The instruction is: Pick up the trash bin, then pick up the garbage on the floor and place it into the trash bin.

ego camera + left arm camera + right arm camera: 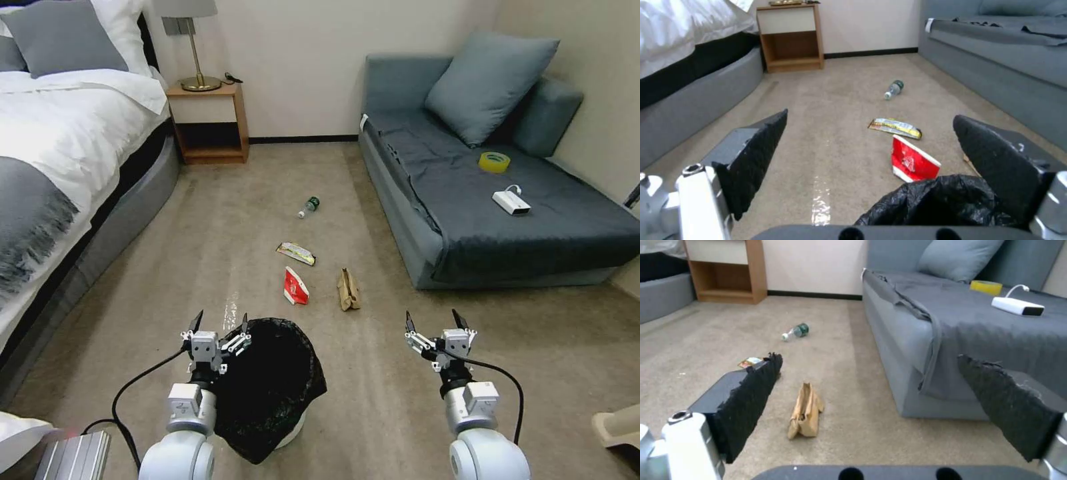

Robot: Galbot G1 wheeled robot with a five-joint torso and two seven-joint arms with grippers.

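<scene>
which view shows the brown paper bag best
The right wrist view: the brown paper bag lies whole on the carpet between the open right gripper fingers, close and unobstructed. The head view shows it whole but smaller, beside the red packet. In the left wrist view a finger hides nearly all of it.

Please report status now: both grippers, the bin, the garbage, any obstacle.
Left gripper open, at trash bin rim. Right gripper open, empty, hovering over carpet. Snack packet, paper bag, wrapper, bottle on floor. No obstacle.
</scene>
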